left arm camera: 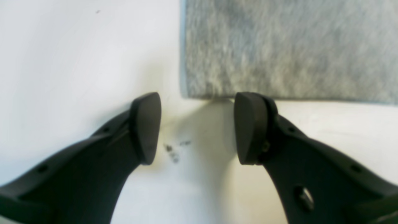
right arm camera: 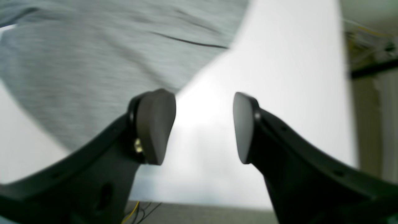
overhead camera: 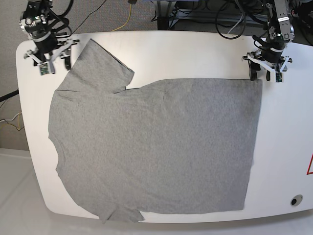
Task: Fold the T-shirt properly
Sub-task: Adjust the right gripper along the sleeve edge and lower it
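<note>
- While the T-shirt (overhead camera: 156, 147) lies spread flat on the white table (overhead camera: 283, 147), collar end toward my right arm and hem toward my left, I judge the step in hand to be taking hold of its far edge at two places.
- Nearest the shirt, my left claw (left arm camera: 197, 127) stands spread with nothing between its pads, hovering just off the hem's far corner (left arm camera: 186, 93); one pad sits right at the hem edge, the other over bare table beside the corner.
- To do this well, I should bring the left claw down so the corner falls between the pads, and pinch every layer there, not only the top one.
- Farther from the shirt, my right claw (right arm camera: 203, 127) is also spread and empty, over bare table just beyond the far sleeve (overhead camera: 100, 63).
- It needs to close on the sleeve or shoulder before anything lifts.
- Both ends should rise together and level, or the fabric will likely skew and wrinkle.
</note>
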Tool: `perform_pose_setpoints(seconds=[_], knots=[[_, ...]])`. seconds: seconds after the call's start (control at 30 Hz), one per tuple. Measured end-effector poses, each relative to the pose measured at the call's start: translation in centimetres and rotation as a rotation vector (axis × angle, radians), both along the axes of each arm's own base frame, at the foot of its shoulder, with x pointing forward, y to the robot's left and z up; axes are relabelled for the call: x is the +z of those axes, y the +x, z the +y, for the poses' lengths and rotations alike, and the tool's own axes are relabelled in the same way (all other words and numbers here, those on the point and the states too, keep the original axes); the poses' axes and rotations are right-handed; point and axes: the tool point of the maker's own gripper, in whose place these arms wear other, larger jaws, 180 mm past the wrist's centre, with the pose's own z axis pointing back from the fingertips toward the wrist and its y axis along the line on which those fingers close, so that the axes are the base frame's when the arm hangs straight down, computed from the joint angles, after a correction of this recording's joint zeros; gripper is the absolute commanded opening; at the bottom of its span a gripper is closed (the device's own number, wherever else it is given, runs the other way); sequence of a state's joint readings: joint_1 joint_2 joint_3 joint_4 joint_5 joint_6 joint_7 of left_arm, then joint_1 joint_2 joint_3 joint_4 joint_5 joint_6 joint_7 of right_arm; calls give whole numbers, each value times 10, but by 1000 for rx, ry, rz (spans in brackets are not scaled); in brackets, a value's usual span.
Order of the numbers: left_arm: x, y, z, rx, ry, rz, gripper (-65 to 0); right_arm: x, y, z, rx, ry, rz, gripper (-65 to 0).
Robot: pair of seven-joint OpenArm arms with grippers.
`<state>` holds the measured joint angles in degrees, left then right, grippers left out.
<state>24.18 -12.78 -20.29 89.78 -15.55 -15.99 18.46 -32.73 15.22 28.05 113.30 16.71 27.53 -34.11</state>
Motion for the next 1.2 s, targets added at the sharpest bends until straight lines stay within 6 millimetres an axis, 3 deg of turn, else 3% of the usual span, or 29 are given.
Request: perform_pose_setpoints(seconds=[0.2, 0.37, 0.77, 1.2], knots=[[1, 2, -1, 1, -9, -3, -311, -11, 5, 58, 158, 0, 2, -324], [0, 1, -3, -5, -16, -1, -325, -29, -10, 73, 153, 43, 71, -325], [0, 0, -2, -12, -4, 3, -301, -11, 8, 88, 62, 246, 11, -321], [0, 0, -4, -16, -8, 3, -306, -26, 6, 76, 90, 174, 55, -320]])
